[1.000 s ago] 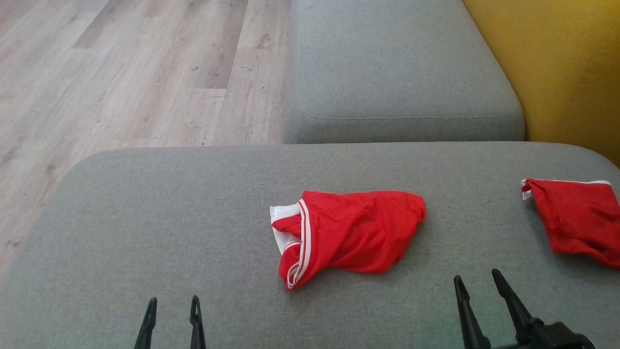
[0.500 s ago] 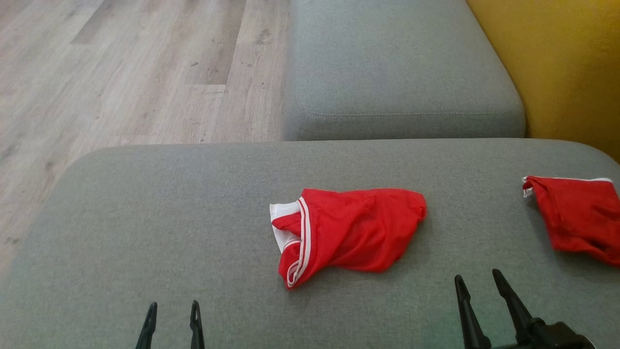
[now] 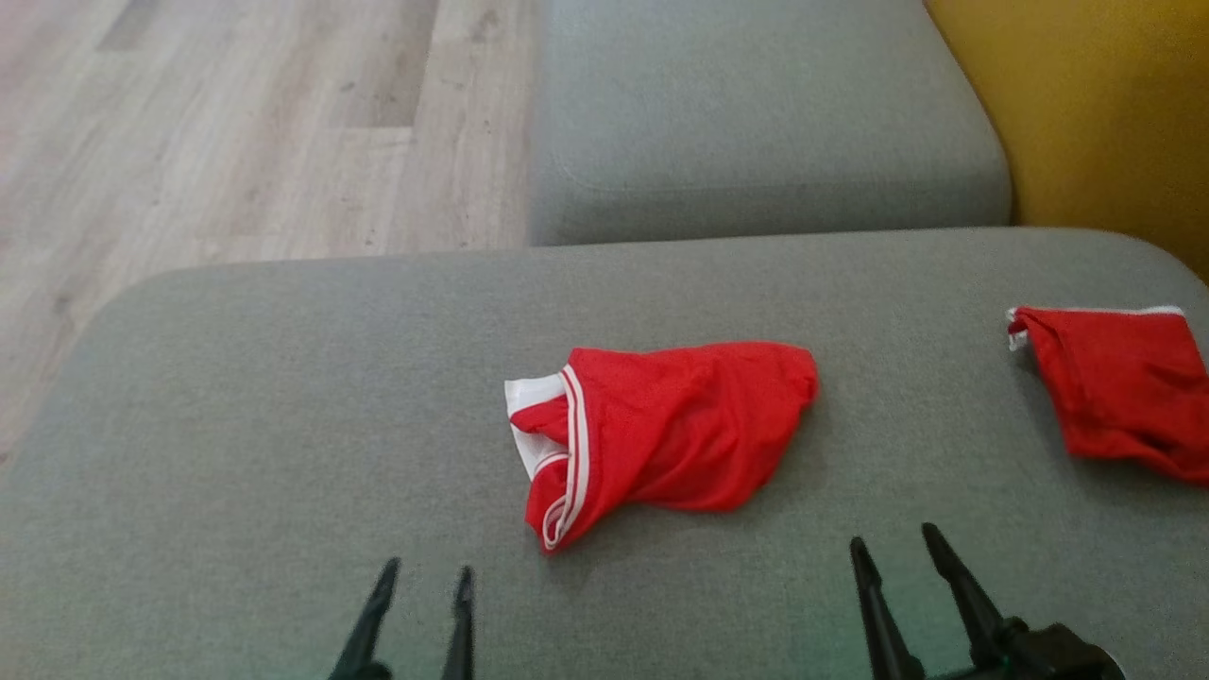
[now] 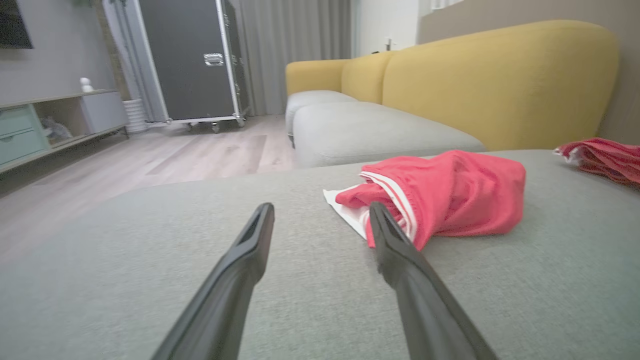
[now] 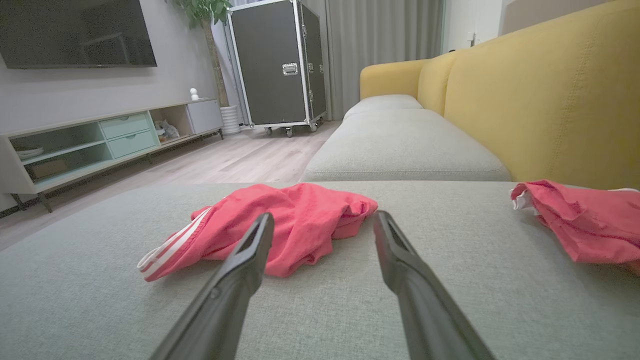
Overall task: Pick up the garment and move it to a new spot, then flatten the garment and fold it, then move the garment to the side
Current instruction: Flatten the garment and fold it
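A: Nearest first. Left gripper?
B: Low at the near edge of the grey seat cushion, fingers pointing away across it and leaning slightly to the robot's right. Jaws spread wide, nothing between them.
A: Right gripper?
B: Same height, near edge, dark wrist body at the lower right corner of the head view. Fingers slant a bit toward the robot's left. Wide open too, empty.
A: Garment?
B: Red, white-striped waistband, lying crumpled mid-cushion, just beyond both sets of fingertips and between them. Waistband end is on the robot's left, bunched end on its right. Neither gripper touches it.
A: Closest claw to it?
B: Left one points just short of the waistband end. Right one sits off the bunched end, apart.
A: Anything else on the cushion?
B: Second red garment at the right edge, well apart from the first.
A: Farther back?
B: Far cushion, yellow backrest on the right, wood floor on the left, black case on wheels by the curtain.
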Robot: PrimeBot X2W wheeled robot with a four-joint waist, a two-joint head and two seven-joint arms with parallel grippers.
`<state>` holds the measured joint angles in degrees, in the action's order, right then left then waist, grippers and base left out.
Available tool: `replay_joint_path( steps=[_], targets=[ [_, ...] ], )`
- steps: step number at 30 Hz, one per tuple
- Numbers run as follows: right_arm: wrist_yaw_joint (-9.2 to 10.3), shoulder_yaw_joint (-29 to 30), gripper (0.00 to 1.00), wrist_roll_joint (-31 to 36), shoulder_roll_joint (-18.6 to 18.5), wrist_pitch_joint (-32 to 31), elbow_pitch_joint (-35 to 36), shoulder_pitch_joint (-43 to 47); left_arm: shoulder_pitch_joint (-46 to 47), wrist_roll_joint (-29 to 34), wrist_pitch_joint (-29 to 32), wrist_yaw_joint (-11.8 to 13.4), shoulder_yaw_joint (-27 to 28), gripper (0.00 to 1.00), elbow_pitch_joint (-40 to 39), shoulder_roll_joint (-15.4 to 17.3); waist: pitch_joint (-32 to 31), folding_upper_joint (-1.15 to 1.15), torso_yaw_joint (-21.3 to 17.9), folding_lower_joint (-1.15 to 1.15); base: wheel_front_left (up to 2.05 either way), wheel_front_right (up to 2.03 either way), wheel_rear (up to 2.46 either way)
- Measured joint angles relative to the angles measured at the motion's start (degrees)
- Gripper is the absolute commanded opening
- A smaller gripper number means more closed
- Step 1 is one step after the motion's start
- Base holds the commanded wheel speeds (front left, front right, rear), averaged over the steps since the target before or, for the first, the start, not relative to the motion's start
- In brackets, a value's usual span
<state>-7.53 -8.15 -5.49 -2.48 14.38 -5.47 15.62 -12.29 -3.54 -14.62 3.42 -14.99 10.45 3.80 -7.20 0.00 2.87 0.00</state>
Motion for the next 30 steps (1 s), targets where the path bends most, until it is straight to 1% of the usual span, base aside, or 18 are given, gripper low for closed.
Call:
replay_joint_path(
  steps=[5, 6, 7, 8, 12, 14, 19, 20, 21, 22, 27, 30],
  targets=[
    [0.0, -1.62, 1.0, -0.63, -0.33, 0.0, -0.09, -1.64, 5.93, 0.09, 0.0, -1.52, -4.42, 1.0, 8.54, -0.31, 2.04, 0.0, -1.58, 0.0, 0.0, 0.0, 0.0],
    [0.0, -2.01, 1.0, -0.65, -0.78, 0.0, -0.08, -2.57, 8.57, 0.05, 0.0, -1.75, -6.32, 1.0, 12.49, -0.42, 2.93, 0.0, -2.35, 0.01, 0.0, 0.0, 0.0],
    [0.0, -2.01, 1.0, -0.65, -0.78, 0.0, -0.08, -2.57, 8.57, 0.05, 0.0, -1.75, -6.32, 1.0, 12.49, -0.42, 2.93, 0.0, -2.35, 0.01, 0.0, 0.0, 0.0],
    [0.0, -2.18, 1.0, -0.66, -1.09, 0.0, -0.05, -2.92, 9.99, -0.2, 0.0, -1.74, -7.32, 1.0, 14.18, -0.44, 3.4, 0.0, -2.79, 0.0, 0.0, 0.0, 0.0],
    [0.0, -2.48, 1.0, -1.14, -2.03, 0.0, 0.04, -3.83, 15.49, -2.86, 0.0, -1.29, -10.48, 1.0, 20.29, -0.57, 5.31, 0.0, -4.74, 0.01, 0.0, 0.0, 0.0],
    [0.0, -2.88, 1.0, -1.14, -2.4, 0.0, 0.03, -4.56, 18.67, -4.69, 0.0, -0.32, -12.16, 1.0, 24.62, -0.68, 6.6, 0.0, -6.4, 0.01, 0.0, 0.0, 0.0],
    [0.0, -3.12, 1.0, -1.15, -3.36, 0.0, 0.09, -5.95, 21.93, -6.51, 0.0, 0.48, -13.21, 0.99, 28.88, -0.81, 8.33, 0.0, -9.24, 0.01, 0.0, 0.0, 0.0],
    [0.0, -3.13, 1.0, -1.16, -3.43, 0.0, 0.1, -6.13, 22.35, -6.66, 0.0, 0.7, -13.18, 0.45, 29.3, -0.82, 8.58, 0.0, -9.78, 0.01, 0.0, 0.0, 0.0],
    [0.0, -3.24, 1.0, -1.16, -3.45, 0.0, 0.09, -6.27, 22.73, -6.66, 0.01, 0.73, -13.12, 0.06, 29.65, -0.82, 8.79, 0.0, -10.33, 0.01, 0.0, 0.0, 0.0],
    [0.0, -3.3, 1.0, -1.19, -3.44, 0.0, 0.09, -6.38, 22.97, -6.66, 0.01, 0.86, -13.02, 0.0, 29.86, -0.83, 8.95, 0.0, -10.88, 0.01, 0.0, 0.0, 0.0],
    [0.0, -3.69, 1.0, -1.66, -3.54, 0.0, 0.07, -6.84, 23.06, -8.04, 0.01, 1.1, -12.73, 0.0, 30.73, -0.86, 9.15, 0.0, -13.3, 0.0, 0.0, 0.0, 0.0],
    [0.0, -4.12, 1.0, -1.67, -3.6, 0.0, 0.07, -6.88, 23.07, -8.6, 0.01, 0.4, -12.81, 0.0, 30.09, -0.86, 8.99, 0.0, -14.67, 0.0, 0.0, 0.0, 0.0]
  ],
)
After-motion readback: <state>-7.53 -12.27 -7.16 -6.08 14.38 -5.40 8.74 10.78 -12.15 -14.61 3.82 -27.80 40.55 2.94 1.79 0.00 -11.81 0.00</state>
